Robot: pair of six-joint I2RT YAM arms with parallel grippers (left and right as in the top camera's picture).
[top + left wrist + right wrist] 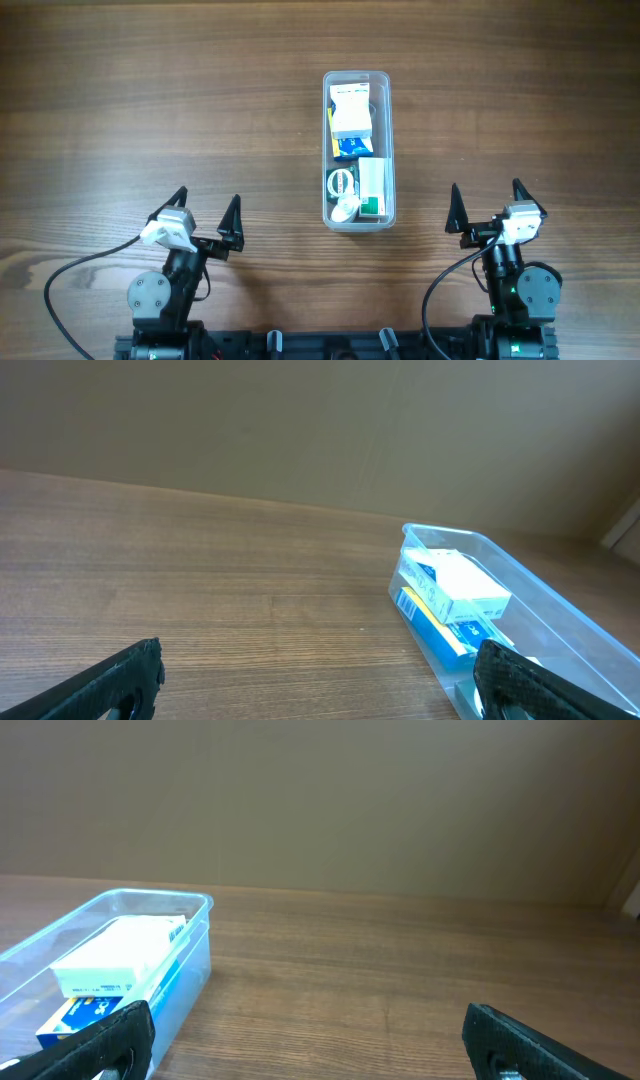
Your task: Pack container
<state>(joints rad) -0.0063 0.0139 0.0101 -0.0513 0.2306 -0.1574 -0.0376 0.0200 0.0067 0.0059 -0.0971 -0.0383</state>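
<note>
- Container (393,140): clear plastic tub, long axis running away from the robot base, flat on the table (150,100). Pos.: centre of the table, slightly right of mid-line, ahead of and between both arms.
- Contents, far end: white box (351,110) lying on top, tilted. A blue box (350,147) sits under and just in front of it, toward the middle of the tub.
- Contents, near end: green-and-white box (373,188) against the right wall. A round green-and-white item (342,181) is beside it on the left. A small white item (346,208) is at the near-left corner; type cannot be told.
- Left wrist view: container (560,590) at frame right, with the white box (455,585) resting over the blue box (435,625).
- Right wrist view: container (195,900) at frame left, with the same two boxes visible through the wall.
- Left gripper (210,193): near-left of the container, well apart from it. Fingers spread wide, nothing between them, no contact w/ any item.
- Right gripper (485,185): near-right of the container, well apart from it. Fingers spread wide, nothing held.
- Both grippers point toward the far side of the table, approx. level w/ the tub's near end.
- Cables (70,275): one black loop on the table beside each arm base.
</note>
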